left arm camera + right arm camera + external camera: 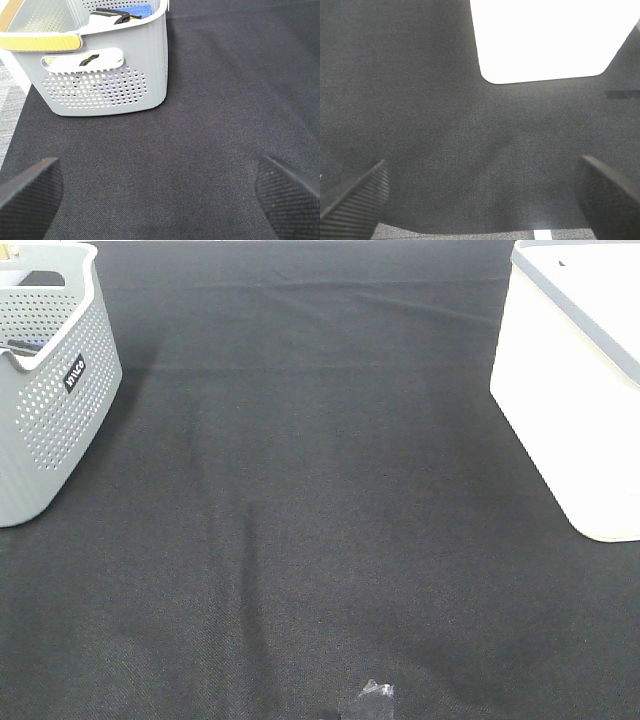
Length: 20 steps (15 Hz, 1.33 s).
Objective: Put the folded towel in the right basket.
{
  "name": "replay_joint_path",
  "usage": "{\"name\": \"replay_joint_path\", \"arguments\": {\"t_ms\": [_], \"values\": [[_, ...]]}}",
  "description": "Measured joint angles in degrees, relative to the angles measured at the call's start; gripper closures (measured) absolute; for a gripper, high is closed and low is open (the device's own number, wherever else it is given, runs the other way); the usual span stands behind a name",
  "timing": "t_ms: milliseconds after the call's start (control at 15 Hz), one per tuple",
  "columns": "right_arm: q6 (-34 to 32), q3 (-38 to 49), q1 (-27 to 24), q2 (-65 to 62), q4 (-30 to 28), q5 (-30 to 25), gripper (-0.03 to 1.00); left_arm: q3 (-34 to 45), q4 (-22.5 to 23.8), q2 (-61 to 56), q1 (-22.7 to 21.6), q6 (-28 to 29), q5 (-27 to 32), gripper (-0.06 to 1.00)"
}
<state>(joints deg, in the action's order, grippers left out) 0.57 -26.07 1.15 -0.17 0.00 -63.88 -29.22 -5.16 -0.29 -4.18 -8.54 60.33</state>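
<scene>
We look for the folded towel first, and we cannot pick one out with any certainty. The best candidate is a blue folded cloth [137,10] showing over the rim of the grey basket [125,75], ahead of the left gripper [160,185] and off to one side; beside it lies something dark with a yellow touch [112,16], which we cannot name. None of it lies on the cloth-covered table.

If that blue piece is our towel, we judge it light, soft and floppy, not slippery, nothing to break. It will sag and may unfold if pinched by one corner, so we would take it across the folded edge, through all the layers, and lift it straight up past the rim.

Counting now: one blue cloth in view, two baskets, two grippers. The grey perforated basket stands near the left gripper. The white basket [570,410] stands ahead of the right gripper [480,195], bright and washed out, and its inside cannot be seen from the wrist.

Both grippers are spread wide with nothing between the fingers, black table cover [320,490] under each. Neither touches a basket. One small crumpled scrap [375,698] lies on the cover at the near edge, well apart from both baskets.
</scene>
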Motion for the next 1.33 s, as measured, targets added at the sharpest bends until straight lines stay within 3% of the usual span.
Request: {"name": "replay_joint_path", "arguments": {"t_ms": [1333], "values": [[0.0, 0.0, 0.0, 0.0, 0.0, 0.0, 0.0, 0.0, 0.0, 0.0, 0.0, 0.0, 0.0, -0.03]]}}
